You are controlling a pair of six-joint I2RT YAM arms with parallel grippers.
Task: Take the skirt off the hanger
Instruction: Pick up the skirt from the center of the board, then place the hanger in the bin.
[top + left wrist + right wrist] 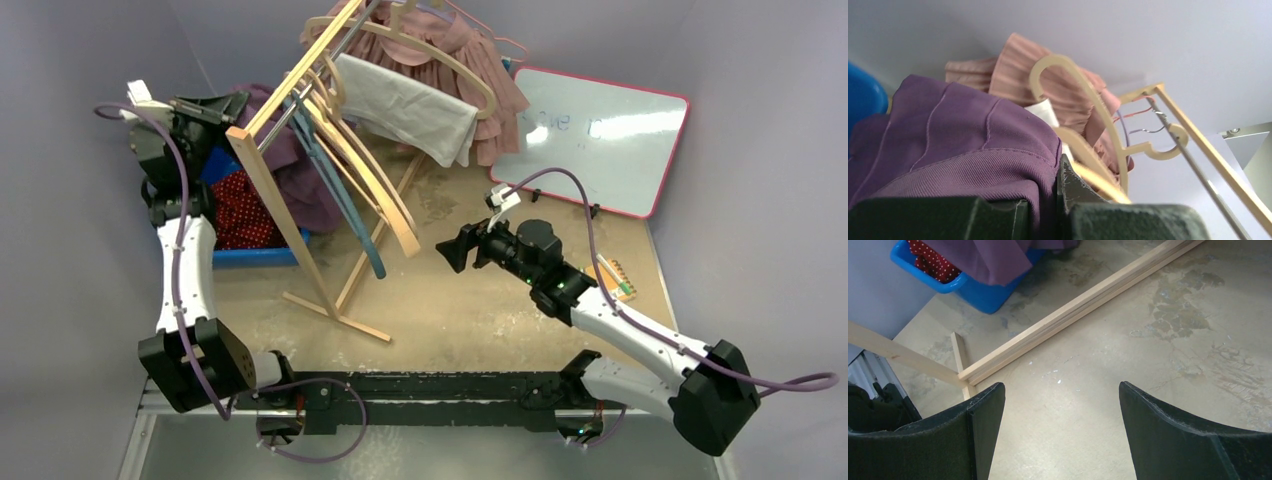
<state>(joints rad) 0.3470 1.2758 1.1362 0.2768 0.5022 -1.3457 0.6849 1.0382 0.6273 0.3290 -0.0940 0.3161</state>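
1. the left gripper point(225, 108), raised beside the top of the light wooden clothes rack point(275, 215), has its jaws clenched on a fold of the purple twill skirt point(290, 165); the wrist view shows the cloth pinched between the dark pads point(938, 220).
2. the skirt hangs bunched at the rack's left end and drapes toward the blue plastic bin point(255, 257), which holds a red spotted cloth point(240, 210). whether the waistband sits on a hanger or is clear of it cannot be told from these views.
3. the right gripper point(450, 250) hovers low over the worn tan surface point(480, 320), to the right of the rack's foot, jaws released and wide, holding nothing.
4. a pale curved wooden hanger point(1083, 95) runs just beside the pinched cloth, more hangers crowd the rail, and a pink pleated garment point(470, 60) hangs further back.
5. the step in hand appears to be drawing the skirt off and away from the rail. it is likely done best by leading the cloth along the hanger's arm rather than straight down, with the pinch kept firm.
6. a slow pull should keep the neighbouring hangers from snagging and the light rack from tipping; the free right arm looks well placed to steady either.
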